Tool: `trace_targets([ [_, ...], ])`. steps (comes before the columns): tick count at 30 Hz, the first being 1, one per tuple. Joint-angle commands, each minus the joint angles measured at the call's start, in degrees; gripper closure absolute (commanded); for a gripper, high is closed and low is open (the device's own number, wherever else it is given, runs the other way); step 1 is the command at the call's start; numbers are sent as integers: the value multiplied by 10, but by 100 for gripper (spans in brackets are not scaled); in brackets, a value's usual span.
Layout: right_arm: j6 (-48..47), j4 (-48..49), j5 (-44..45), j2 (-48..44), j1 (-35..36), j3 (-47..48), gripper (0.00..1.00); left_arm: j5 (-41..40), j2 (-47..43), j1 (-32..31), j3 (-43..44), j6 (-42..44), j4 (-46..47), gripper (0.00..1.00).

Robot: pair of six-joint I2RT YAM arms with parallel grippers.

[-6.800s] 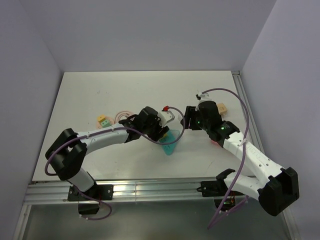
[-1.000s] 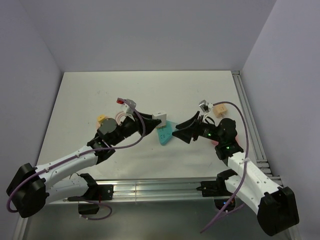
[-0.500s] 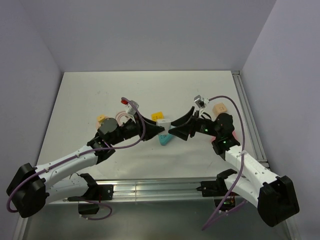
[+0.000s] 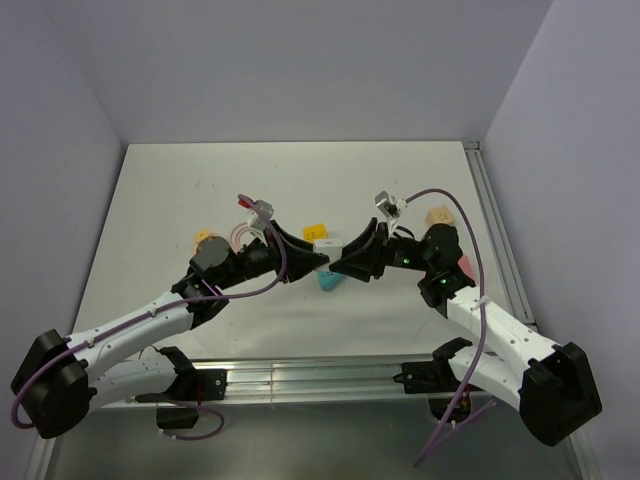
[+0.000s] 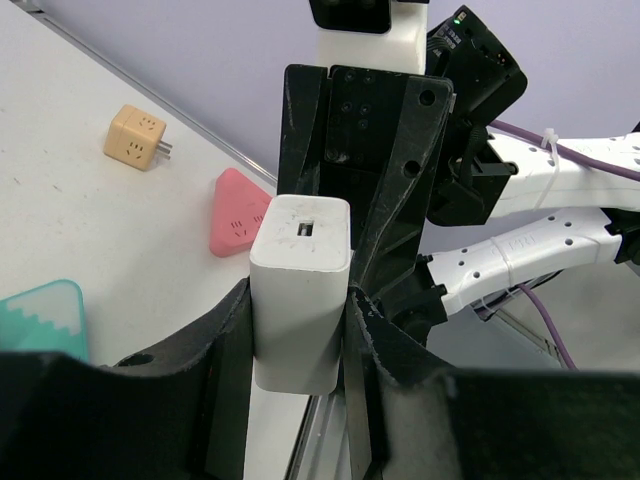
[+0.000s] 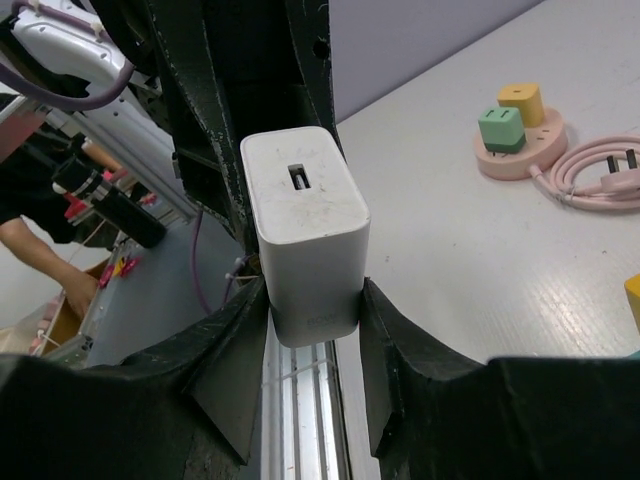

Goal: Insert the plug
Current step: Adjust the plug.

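The plug (image 6: 500, 128) is the white block up over the table's (image 4: 400, 180) middle; both claws hold it.
I judge it light, rigid, slick plastic: pinch its flat sides, pin face free. Left gripper (image 5: 298, 330) clamps the white plug (image 5: 300, 260); right gripper's (image 6: 313, 300) jaws press that same block.

arms (image 4: 140, 322) white, black joints | cables (image 4: 437, 191) purple | left claw (image 5: 300, 290), right claw (image 6: 312, 300) black
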Motion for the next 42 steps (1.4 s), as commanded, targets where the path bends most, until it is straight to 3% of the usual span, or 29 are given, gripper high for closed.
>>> trace_targets([
  [1,-5,26,-23,-5,11,29,91,16,-14,0,26,-17,60,100],
  [3,-10,21,-26,-11,11,33,100,30,-11,0,38,-8,38,100],
  [4,-14,10,-36,-11,11,36,100,36,-11,2,46,0,20,97],
  [9,-112,-130,-37,-8,33,90,100,75,-22,13,101,58,-125,69],
  [12,-134,-165,-29,-8,56,96,100,92,-39,27,118,70,-173,60],
  [16,-163,-210,-31,3,63,110,100,118,-61,52,126,75,-240,53],
  [26,-208,-277,-35,28,73,145,100,147,-93,99,117,73,-260,39],
  [29,-241,-325,-45,46,81,174,100,209,-76,106,140,90,-289,28],
  [30,-253,-334,-47,51,83,185,100,229,-64,105,146,102,-314,13],
  [33,-285,-367,-49,75,92,213,100,239,-51,105,156,127,-345,3],
  [37,-323,-431,-24,105,118,249,100,229,-44,106,146,144,-347,4],
  [41,-332,-437,-25,121,128,264,100,251,-11,109,176,191,-403,18],
  [42,-338,-444,-25,124,127,272,100,255,-1,110,180,197,-410,25],
])
